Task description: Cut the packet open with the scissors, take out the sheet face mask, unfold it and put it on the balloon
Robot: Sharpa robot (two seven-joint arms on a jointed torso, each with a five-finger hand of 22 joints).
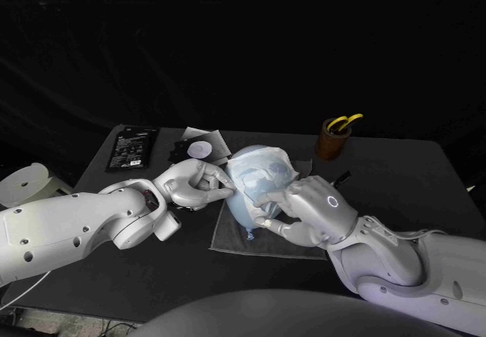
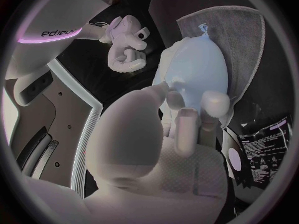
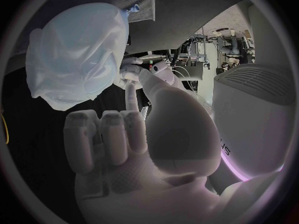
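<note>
A pale blue balloon (image 1: pixel 248 203) lies on a grey cloth (image 1: pixel 231 235) at mid-table, with the white sheet mask (image 1: pixel 265 172) draped over it. My left hand (image 1: pixel 194 184) is at the balloon's left side, thumb and forefinger nearly together. My right hand (image 1: pixel 304 203) is at the balloon's front right, fingers curled in and one fingertip (image 3: pixel 131 92) raised beside the mask (image 3: pixel 81 59). The scissors (image 1: pixel 344 123), with yellow handles, stand in a brown cup (image 1: pixel 331 144) at the back right.
A black packet (image 1: pixel 134 147) lies at the table's back left. Beside it is a small grey packet piece with a white disc (image 1: pixel 203 147). The cloth (image 2: pixel 243 30) reaches past the balloon's knot (image 3: pixel 132 7).
</note>
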